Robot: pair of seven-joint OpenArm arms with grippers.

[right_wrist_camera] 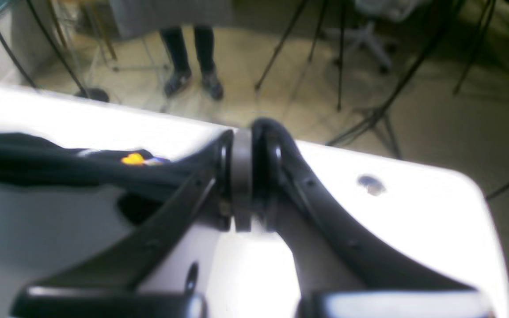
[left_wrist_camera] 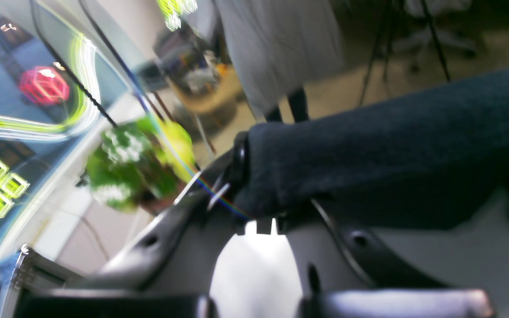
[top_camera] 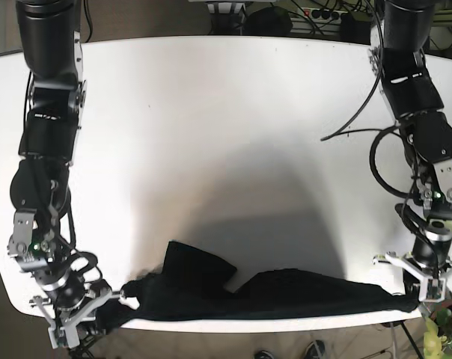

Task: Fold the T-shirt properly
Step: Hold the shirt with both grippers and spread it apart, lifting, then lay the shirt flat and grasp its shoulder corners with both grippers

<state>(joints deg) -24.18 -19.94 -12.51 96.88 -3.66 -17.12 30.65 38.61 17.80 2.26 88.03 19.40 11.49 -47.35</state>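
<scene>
A dark T-shirt [top_camera: 271, 295] hangs stretched along the table's [top_camera: 211, 112] near edge, both the left tool [top_camera: 428, 288] and right tool [top_camera: 117, 297] clamped on its ends. Likely next: lay it flat.

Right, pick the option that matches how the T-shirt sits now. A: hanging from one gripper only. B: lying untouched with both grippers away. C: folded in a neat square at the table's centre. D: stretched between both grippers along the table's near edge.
D: the base view shows the dark T-shirt pulled taut between the right gripper and the left gripper along the near edge of the table.
</scene>
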